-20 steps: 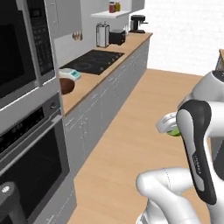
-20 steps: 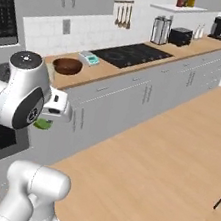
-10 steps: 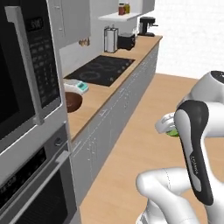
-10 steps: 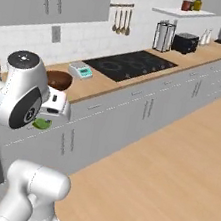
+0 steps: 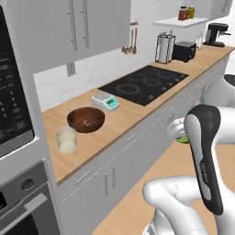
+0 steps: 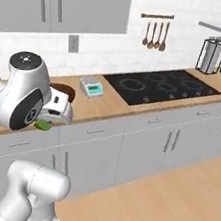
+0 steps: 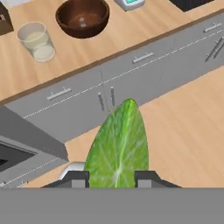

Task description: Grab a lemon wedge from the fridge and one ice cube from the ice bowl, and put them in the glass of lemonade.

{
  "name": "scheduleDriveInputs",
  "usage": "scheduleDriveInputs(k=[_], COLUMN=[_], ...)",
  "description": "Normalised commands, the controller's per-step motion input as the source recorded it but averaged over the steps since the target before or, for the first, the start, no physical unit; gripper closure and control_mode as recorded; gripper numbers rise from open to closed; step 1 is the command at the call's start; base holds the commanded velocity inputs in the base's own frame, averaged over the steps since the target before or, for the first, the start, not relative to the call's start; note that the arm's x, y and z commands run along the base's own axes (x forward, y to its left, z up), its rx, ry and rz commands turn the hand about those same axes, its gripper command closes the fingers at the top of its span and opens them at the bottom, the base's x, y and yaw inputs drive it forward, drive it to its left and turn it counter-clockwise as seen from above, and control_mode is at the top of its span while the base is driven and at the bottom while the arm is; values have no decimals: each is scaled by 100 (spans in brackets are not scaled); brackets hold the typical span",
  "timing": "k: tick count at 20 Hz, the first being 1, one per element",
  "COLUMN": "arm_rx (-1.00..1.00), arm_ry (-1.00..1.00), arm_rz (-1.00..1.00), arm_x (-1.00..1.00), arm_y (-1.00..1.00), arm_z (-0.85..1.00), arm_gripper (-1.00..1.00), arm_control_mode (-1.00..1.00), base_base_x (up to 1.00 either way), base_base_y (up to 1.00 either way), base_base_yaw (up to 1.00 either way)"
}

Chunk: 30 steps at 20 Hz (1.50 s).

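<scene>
1. The lemon wedge [image 7: 118,146] sits clamped between my end effector's [image 7: 114,178] two dark fingertips [image 7: 75,179], its green cut face towards the hand camera and its pointed tip away from the fingers.
2. In the left base view the wedge [image 5: 182,138] shows as a green sliver beside my dark forearm, out over the floor in front of the bench [image 5: 114,126]; in the right base view it [image 6: 42,124] peeks out under my white wrist.
3. My end effector is narrowed onto the wedge, one finger on each side.
4. The glass [image 5: 66,139] of pale lemonade stands on the bench near its front edge, well apart from the wedge; in the hand view it [image 7: 36,40] lies past the cabinet doors [image 7: 106,99].
5. The ice bowl [image 5: 86,119] is just beside the glass, on the side towards the hob [image 5: 144,85]; from the hand camera the bowl [image 7: 82,16] shows a dark brown inside with a small pale speck.
6. Beyond the bowl from the glass, a small white scale [image 5: 105,101] rests on the bench, between the bowl and the hob.
7. Further from the glass, past the hob, stand a paper towel holder [image 5: 164,48] and a black toaster [image 5: 184,51].
8. On the glass's other side, a black oven [image 5: 18,202] is built into the wall unit.
</scene>
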Motion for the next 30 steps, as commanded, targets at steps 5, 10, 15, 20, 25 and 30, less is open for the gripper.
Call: scheduleDriveInputs(k=[5,10,15,20,25,30], arm_rx=[0,0,0,0,0,0], arm_ry=[0,0,0,0,0,0], arm_rz=[0,0,0,0,0,0], arm_x=[0,0,0,0,0,0], arm_y=[0,0,0,0,0,0], arm_z=[0,0,0,0,0,0], arm_gripper=[100,100,100,100,100,100], arm_control_mode=[100,100,100,100,100,100], base_base_x=[97,62,40,56,57,59], base_base_y=[-38,-48,-44,-31,-1,0], base_base_yaw=[78,76,66,16,-9,-11])
